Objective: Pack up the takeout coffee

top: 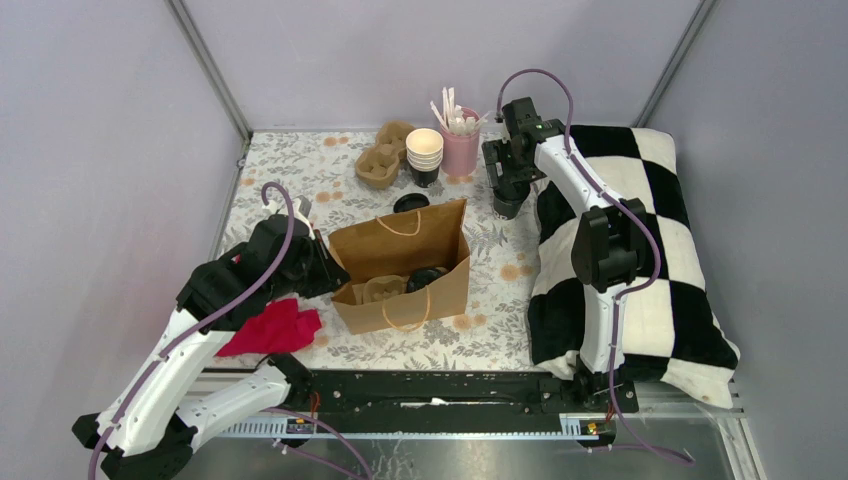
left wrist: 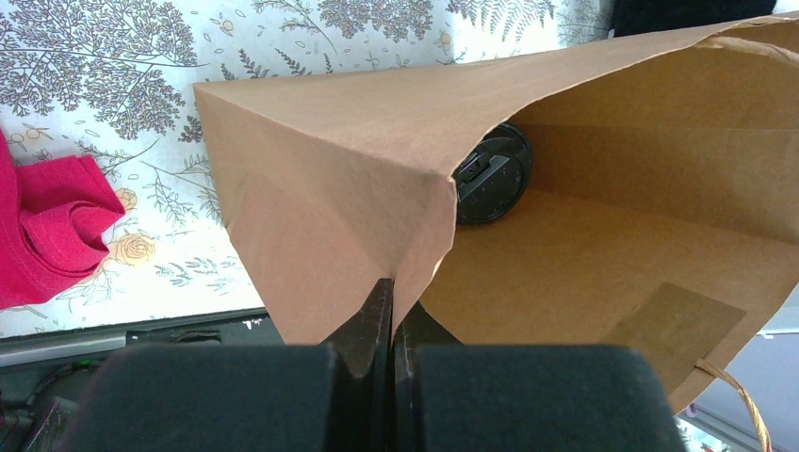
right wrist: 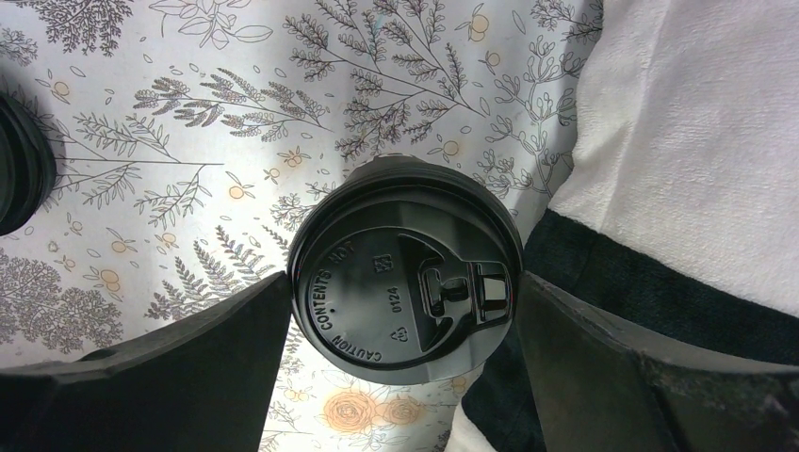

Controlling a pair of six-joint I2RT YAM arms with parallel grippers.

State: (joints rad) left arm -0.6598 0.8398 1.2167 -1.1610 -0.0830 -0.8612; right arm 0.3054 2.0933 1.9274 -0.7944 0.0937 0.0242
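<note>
Grasping the small black paper cup with round black plastic lid (right wrist: 377,273) in the right hand (right wrist: 403,297), at the far side of the floral-print bench (top: 300,165), just beside the black-and-white checked pillow (top: 660,240). Pinching a wall of the brown paper bag (left wrist: 330,160) in the clenched left hand (left wrist: 391,311). Could pop the lid by squeezing its rim (likely spilling), snag the pillow, or clip the bag mouth on entry. Boxed in by plain lilac-grey walls (top: 100,150).

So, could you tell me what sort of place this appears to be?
Probably an enclosed robot test cell dressed as a café takeout counter: plain grey walls surround the table, which holds a brown paper bag, stacked paper cups and a lidded takeout coffee.
</note>
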